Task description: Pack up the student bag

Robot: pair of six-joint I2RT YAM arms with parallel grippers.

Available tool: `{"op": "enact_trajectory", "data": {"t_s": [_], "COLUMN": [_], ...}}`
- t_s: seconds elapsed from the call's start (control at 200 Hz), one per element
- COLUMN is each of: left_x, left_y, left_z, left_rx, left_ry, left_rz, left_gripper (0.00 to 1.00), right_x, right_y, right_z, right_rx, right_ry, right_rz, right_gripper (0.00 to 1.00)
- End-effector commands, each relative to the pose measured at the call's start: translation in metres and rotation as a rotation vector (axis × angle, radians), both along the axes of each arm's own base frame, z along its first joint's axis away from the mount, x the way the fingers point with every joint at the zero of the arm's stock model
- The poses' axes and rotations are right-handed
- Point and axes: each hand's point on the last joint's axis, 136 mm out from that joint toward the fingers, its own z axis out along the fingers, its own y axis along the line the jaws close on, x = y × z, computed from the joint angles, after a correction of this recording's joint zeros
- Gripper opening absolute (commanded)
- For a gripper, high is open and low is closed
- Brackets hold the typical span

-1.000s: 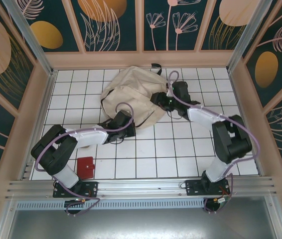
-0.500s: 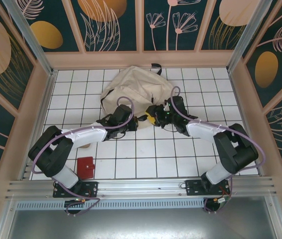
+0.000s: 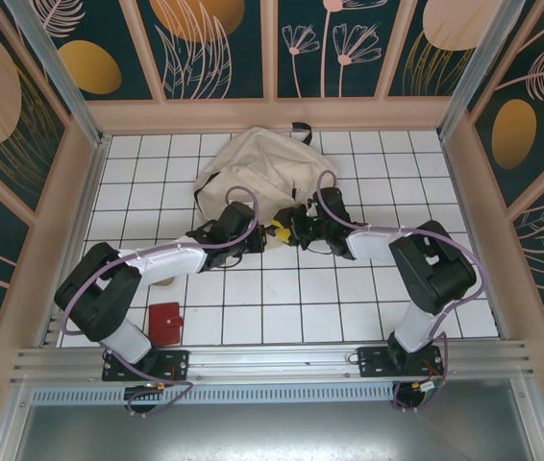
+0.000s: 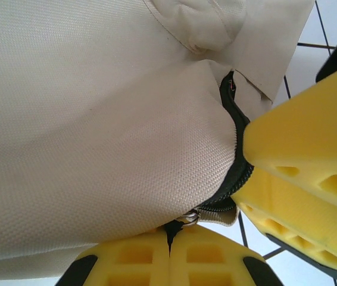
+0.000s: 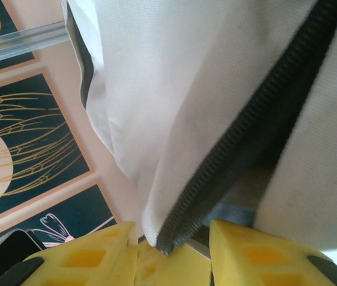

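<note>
Student bag (image 3: 253,168), cream fabric with a black zipper, lies slumped on the white tiled tabletop (image 3: 282,298). It sits just beyond both sets of jaws, and its near edge reaches them. The left gripper (image 4: 169,262) has its jaws pressed together, pinching the zipper pull (image 4: 177,225) at the bag's lower edge. The right gripper (image 5: 168,253), just beside the left one, has its jaws slightly spread on either side of the zippered edge. A small flat red item (image 3: 166,323) lies well to the left of the left jaws, near the arm bases.
</note>
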Motion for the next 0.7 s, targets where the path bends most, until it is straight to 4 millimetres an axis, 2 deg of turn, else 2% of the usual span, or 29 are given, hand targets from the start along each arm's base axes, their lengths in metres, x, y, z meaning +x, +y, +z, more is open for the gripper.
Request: {"op": "enact_trajectory", "data": {"t_s": [0.0,0.195,0.29,0.385,0.505,0.525,0.58,0.696], "left_x": [0.001,-0.001,-0.004,-0.01,-0.019,-0.022,-0.024,-0.027], "left_y": [-0.002,0.0,0.005,0.018,0.039,0.042,0.05,0.056], "left_z": [0.003,-0.002,-0.009,-0.022,-0.036,-0.038,-0.041,-0.043], "left_rx": [-0.01,0.005,0.025,0.073,0.1,0.103,0.11,0.119], "left_ry": [-0.011,-0.004,0.015,0.06,0.108,0.114,0.125,0.133], "left_rz": [-0.016,-0.017,-0.007,0.017,0.045,0.046,0.058,0.062], "left_gripper": [0.0,0.0,0.0,0.0,0.0,0.0,0.0,0.0], "right_x": [0.006,0.002,0.003,0.009,0.01,0.018,0.02,0.023], "right_y": [0.013,0.017,0.014,0.001,-0.011,-0.022,-0.03,-0.038], "right_z": [0.014,-0.001,-0.01,-0.021,-0.033,-0.035,-0.038,-0.038], "right_rx": [0.057,0.056,0.019,-0.04,-0.073,-0.08,-0.091,-0.111], "right_ry": [-0.034,0.029,0.047,0.034,0.006,0.003,-0.002,-0.021], "right_rz": [0.028,0.049,0.038,-0.012,-0.06,-0.094,-0.114,-0.138], "right_gripper": [0.32,0.3,0.11,0.0,0.0,0.0,0.0,0.0]}}
